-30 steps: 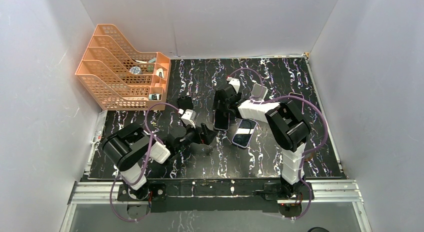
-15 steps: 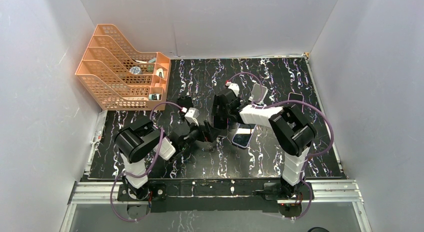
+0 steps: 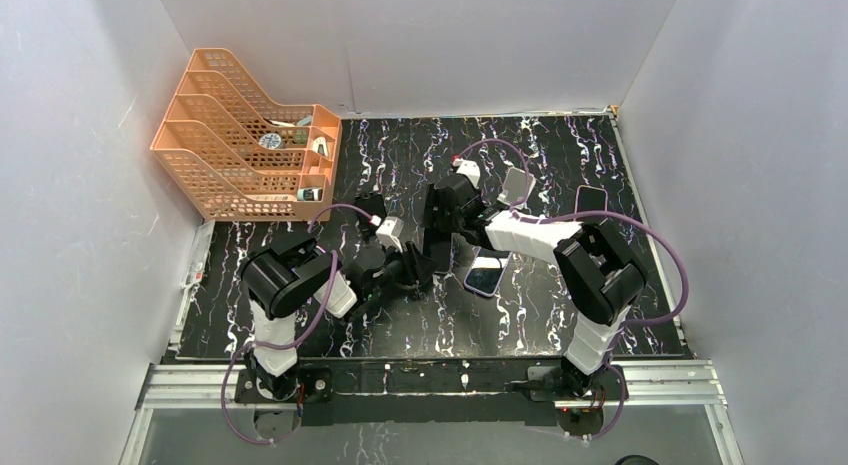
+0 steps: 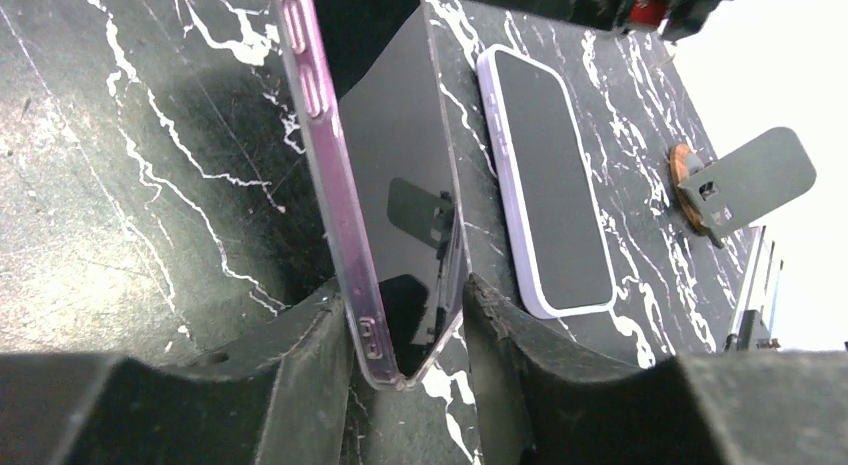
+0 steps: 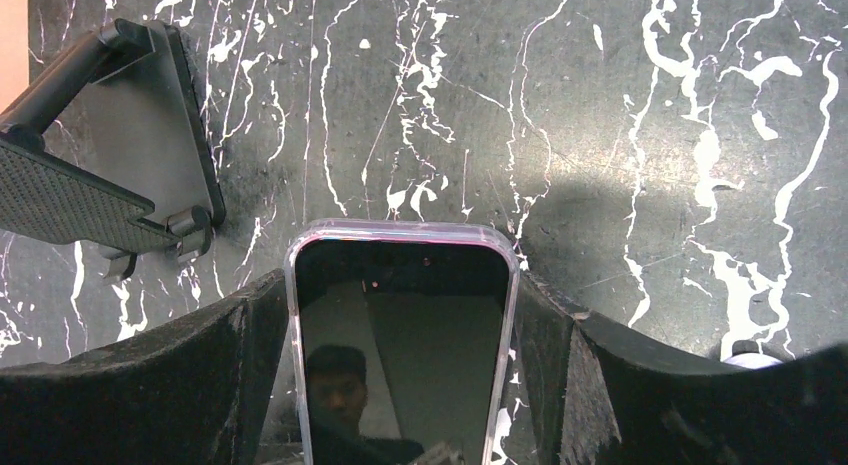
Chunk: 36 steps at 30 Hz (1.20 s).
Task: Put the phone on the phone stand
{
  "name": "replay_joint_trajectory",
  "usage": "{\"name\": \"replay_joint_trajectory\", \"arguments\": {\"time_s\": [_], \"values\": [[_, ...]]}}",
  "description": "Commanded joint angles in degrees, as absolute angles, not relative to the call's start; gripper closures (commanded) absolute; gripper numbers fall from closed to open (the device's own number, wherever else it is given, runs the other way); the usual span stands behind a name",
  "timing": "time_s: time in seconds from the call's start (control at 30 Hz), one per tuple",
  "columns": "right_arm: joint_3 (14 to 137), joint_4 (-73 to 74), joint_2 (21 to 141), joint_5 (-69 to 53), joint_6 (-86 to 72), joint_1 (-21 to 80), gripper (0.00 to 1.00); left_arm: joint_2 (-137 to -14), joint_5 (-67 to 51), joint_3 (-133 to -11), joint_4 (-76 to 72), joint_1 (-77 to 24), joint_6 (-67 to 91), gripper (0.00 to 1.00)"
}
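A phone in a clear purple-edged case (image 3: 441, 249) (image 5: 402, 345) is held tilted above the middle of the table. My right gripper (image 5: 400, 285) (image 3: 446, 225) is shut on it across its width. My left gripper (image 4: 405, 300) (image 3: 418, 271) is closing on the same phone (image 4: 330, 175), one finger at its back and one at its glass at the near end. A black phone stand (image 5: 120, 155) (image 3: 371, 206) sits on the table just left of the phone. A grey stand (image 3: 517, 185) (image 4: 750, 180) is behind on the right.
A second phone (image 3: 487, 275) (image 4: 550, 175) lies flat, screen up, just right of the held one. A third phone (image 3: 590, 198) lies farther right. An orange file rack (image 3: 245, 135) fills the back left corner. White walls enclose the black marbled table (image 3: 400, 325).
My left gripper has moved right to the phone and its jaws are closing on the phone's near end. The right gripper has kept the phone and risen slightly.
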<state>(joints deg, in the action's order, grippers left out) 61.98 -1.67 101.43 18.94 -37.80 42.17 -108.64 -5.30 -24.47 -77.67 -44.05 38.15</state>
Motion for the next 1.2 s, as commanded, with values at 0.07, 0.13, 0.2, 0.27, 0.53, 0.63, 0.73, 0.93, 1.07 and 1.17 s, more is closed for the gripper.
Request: {"name": "replay_joint_trajectory", "arguments": {"time_s": [0.07,0.13,0.2,0.27,0.53,0.63,0.73,0.93,1.07,1.17], "values": [[61.52,-5.01,98.25,18.91,-39.17,42.45,0.42,-110.23,-7.94,-25.83,-77.54,-44.21,37.53,0.73],[60.73,-5.78,97.72,18.5,-39.01,42.5,0.42,-110.72,-8.69,-26.0,-78.17,-44.21,36.98,0.83],[59.53,-7.42,97.23,17.99,-38.15,42.45,0.42,-111.38,-9.32,-26.41,-78.39,-44.15,35.79,0.97],[57.98,-9.77,96.77,17.39,-37.12,42.5,0.42,-111.94,-10.46,-26.69,-78.49,-43.7,34.88,1.0],[50.03,-23.29,94.27,10.55,-32.06,41.44,0.34,-106.83,-15.19,-24.4,-79.02,-41.82,30.24,1.0],[48.44,-27.9,94.95,4.58,-31.09,39.16,0.3,-103.02,-16.47,-23.21,-77.27,-40.83,28.91,1.0],[48.23,-30.37,96.08,-2.55,-29.18,36.42,0.23,-97.23,-16.7,-23.58,-68.22,-40.26,25.35,1.0],[48.55,-33.39,97.41,-15.07,-23.62,30.62,0.17,-84.03,-12.12,-27.13,-41.8,-40.26,13.94,1.0],[46.77,-39.32,98.67,-23.01,-22.63,26.7,0.16,-80.72,-11.22,-26.52,-41.49,-40.21,14.88,1.0],[46.7,-41.92,100.58,-29.75,-22.41,24.33,0.19,-79.64,-10.67,-26.55,-40.19,-40.25,14.28,1.0]]}}
